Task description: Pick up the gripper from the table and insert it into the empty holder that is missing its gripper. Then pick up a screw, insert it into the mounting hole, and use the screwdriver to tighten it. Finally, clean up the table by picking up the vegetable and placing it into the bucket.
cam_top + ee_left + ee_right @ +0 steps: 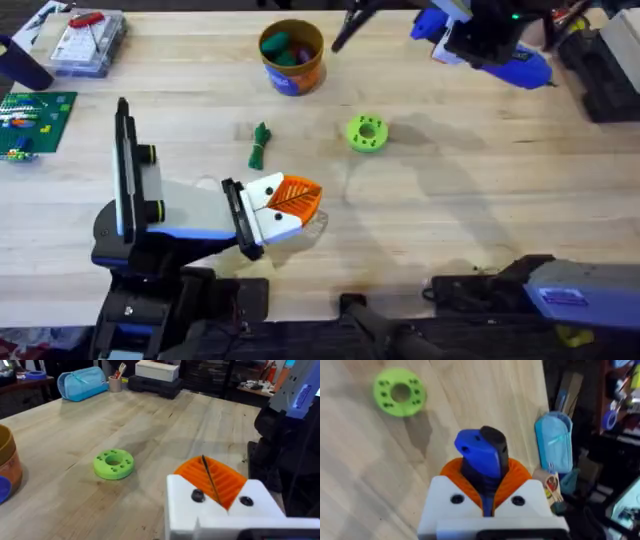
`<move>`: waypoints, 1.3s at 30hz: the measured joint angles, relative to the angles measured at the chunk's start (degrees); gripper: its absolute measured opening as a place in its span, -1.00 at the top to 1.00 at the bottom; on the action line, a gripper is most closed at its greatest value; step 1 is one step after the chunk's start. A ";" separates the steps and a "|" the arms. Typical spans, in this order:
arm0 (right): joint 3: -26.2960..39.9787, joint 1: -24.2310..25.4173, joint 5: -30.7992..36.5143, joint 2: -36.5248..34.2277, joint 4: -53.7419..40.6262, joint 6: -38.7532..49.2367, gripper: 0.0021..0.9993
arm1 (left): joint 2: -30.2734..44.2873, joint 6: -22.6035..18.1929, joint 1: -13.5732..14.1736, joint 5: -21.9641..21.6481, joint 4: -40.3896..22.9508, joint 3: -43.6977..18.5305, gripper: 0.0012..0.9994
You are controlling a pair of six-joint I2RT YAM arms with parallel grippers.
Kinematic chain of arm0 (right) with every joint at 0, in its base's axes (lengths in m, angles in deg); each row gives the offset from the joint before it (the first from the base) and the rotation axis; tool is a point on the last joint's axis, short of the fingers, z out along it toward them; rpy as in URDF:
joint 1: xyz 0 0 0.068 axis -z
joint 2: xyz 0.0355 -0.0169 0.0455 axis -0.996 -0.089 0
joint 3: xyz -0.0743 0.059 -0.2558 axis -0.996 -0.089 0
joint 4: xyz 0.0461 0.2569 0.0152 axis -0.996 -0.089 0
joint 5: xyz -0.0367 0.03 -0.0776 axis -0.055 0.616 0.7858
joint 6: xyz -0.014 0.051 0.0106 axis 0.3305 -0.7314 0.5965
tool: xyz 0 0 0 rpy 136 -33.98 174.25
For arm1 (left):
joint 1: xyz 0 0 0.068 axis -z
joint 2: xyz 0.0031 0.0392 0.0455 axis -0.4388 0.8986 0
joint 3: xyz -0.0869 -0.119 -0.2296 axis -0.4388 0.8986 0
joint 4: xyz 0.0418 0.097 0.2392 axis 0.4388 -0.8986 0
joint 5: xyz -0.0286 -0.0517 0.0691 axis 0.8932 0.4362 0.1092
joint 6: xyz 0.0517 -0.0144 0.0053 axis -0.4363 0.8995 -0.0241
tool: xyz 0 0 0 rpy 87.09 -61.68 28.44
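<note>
Overhead, the right end effector (pixel 495 45) at the upper right grips the screwdriver (pixel 520 60). The left end effector (pixel 290 205), lower middle, looks pressed together. The vegetable (pixel 260 146) lies mid-desk (pixel 450 200). Bring the tip down slowly and straight.

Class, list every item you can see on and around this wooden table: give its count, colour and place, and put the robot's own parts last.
bucket: one, orange-yellow with a blue label, far middle of the table, holding green items.
vegetable: one, dark green, lying on the table near the bucket.
ring: one, bright green with holes, middle of the table, right of the vegetable.
clear box: one, with a red-handled tool on it, far left corner.
green board: one, left edge.
pouch: one, light blue, on the edge of the table.
screwdriver: one, blue, held in the right gripper above the far right corner.
left gripper: one, white with orange ribbed pads, low over the middle of the table.
</note>
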 joint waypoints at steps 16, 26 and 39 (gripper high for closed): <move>-0.26 16.48 -4.79 -26.14 2.64 4.44 0.91 | 0.01 0.00 0.00 -0.46 0.06 0.00 0.99; -0.68 17.35 -6.52 -35.47 4.73 6.19 0.91 | 0.00 0.00 0.00 -0.50 0.08 0.00 0.99; -0.66 17.03 -6.61 -31.74 3.71 3.69 -0.99 | 0.00 0.00 0.00 -1.48 0.35 0.00 -0.97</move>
